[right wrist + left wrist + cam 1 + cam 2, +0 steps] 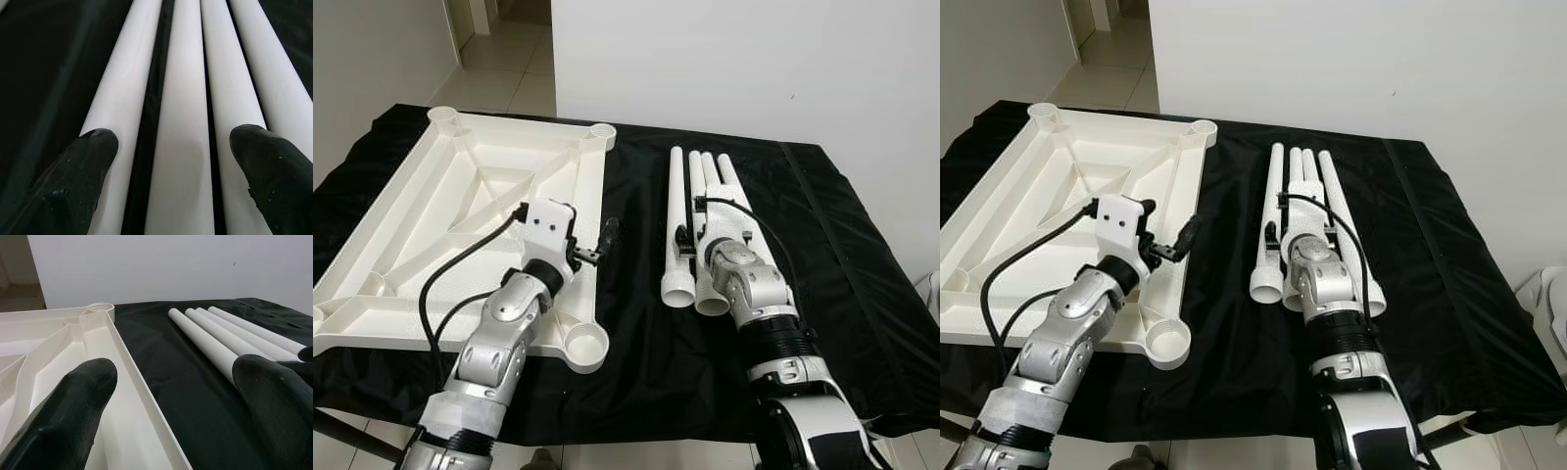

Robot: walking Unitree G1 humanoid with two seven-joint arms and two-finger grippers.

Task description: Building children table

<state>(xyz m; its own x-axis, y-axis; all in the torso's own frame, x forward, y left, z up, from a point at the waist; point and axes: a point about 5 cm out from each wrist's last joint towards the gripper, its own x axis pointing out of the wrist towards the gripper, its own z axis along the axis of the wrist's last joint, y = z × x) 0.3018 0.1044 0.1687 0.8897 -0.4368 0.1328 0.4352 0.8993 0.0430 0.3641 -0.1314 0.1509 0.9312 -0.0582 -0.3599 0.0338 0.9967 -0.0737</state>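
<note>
A white plastic tabletop [460, 215] lies upside down on the left of the black cloth, with round leg sockets [585, 343] at its corners. Several white tube legs [705, 176] lie side by side to its right, pointing away from me. My left gripper [589, 247] hovers open over the tabletop's right rim [127, 382], one black finger [68, 416] above the ribbed underside and the other over the cloth. My right gripper [176, 166] is open low over the near half of the legs [181, 98], its fingers [73, 181] straddling the two middle tubes.
The black cloth [636, 323] covers a table whose front edge runs just below both arms. A white wall [754, 59] stands close behind it. Tiled floor and a doorway [499, 59] lie at the back left. A cable [440, 284] loops beside the left wrist.
</note>
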